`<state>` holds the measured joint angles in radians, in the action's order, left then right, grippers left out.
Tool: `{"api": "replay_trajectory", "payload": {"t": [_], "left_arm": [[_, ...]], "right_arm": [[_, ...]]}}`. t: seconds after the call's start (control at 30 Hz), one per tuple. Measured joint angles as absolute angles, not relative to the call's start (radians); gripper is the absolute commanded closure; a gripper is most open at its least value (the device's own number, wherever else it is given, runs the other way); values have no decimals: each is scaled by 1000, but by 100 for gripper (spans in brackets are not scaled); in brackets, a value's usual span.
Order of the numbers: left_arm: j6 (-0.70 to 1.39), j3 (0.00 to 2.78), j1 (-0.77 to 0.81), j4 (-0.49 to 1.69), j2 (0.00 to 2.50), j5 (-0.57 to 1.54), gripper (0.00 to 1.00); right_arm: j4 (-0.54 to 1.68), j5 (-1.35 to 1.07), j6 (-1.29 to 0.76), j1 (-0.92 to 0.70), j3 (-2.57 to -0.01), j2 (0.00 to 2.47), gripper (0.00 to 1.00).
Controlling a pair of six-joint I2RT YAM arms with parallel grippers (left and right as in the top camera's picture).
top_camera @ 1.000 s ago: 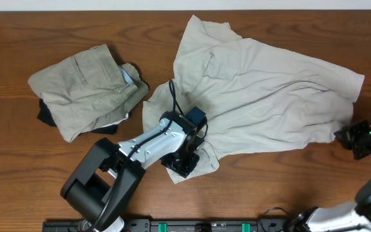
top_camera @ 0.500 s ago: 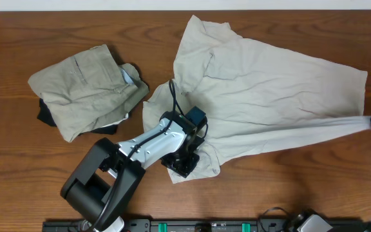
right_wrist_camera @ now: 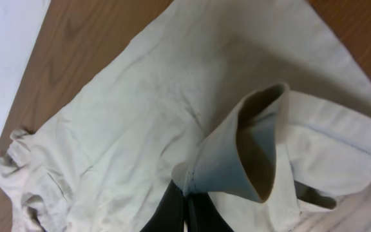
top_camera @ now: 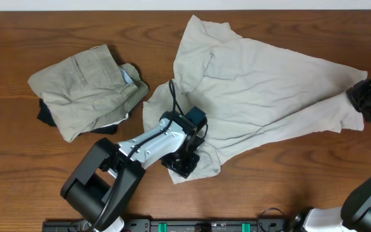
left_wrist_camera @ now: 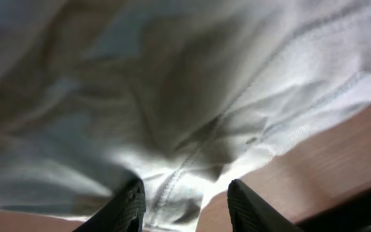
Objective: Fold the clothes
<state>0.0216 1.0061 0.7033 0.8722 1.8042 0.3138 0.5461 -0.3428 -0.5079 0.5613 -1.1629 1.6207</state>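
Observation:
The pale cream garment (top_camera: pixel 269 84) lies spread over the middle and right of the table. My left gripper (top_camera: pixel 184 160) presses down on its near-left corner. In the left wrist view its fingers (left_wrist_camera: pixel 131 205) stand apart over a stitched hem (left_wrist_camera: pixel 179 171), gripper (left_wrist_camera: pixel 185 196) open. My right gripper (top_camera: pixel 367 96) at the right edge is shut on a cuff-like end of the garment (right_wrist_camera: pixel 250 148), which it holds lifted and curled; in the right wrist view the gripper (right_wrist_camera: pixel 187 205) pinches the hem. The khaki garment (top_camera: pixel 82 87) sits folded at the left.
A dark garment (top_camera: pixel 46 115) shows under the khaki one, with a bit of pale blue (top_camera: pixel 129 76) beside it. Bare wooden table (top_camera: pixel 288 187) runs along the front and far left. A black rail (top_camera: pixel 192 225) lines the near edge.
My right gripper has pulled the garment's end out to the right, drawing it taut, then carried it up and back inward. The left arm has not moved.

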Motion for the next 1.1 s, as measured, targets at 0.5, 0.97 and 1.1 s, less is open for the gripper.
{"api": "replay_trajectory", "payload": {"t": [0.5,0.97,1.1], "left_arm": [[-12,1126,711,807,1804,490,34],[-33,1146,842,668,1891,415,29],[-20,1166,847,665,1908,408,62]], "right_arm": [[694,-453,-465,625,-1163,1588,93],[714,-457,-452,622,-1163,1588,92],[718,-460,-451,622,-1163,1588,92]]}}
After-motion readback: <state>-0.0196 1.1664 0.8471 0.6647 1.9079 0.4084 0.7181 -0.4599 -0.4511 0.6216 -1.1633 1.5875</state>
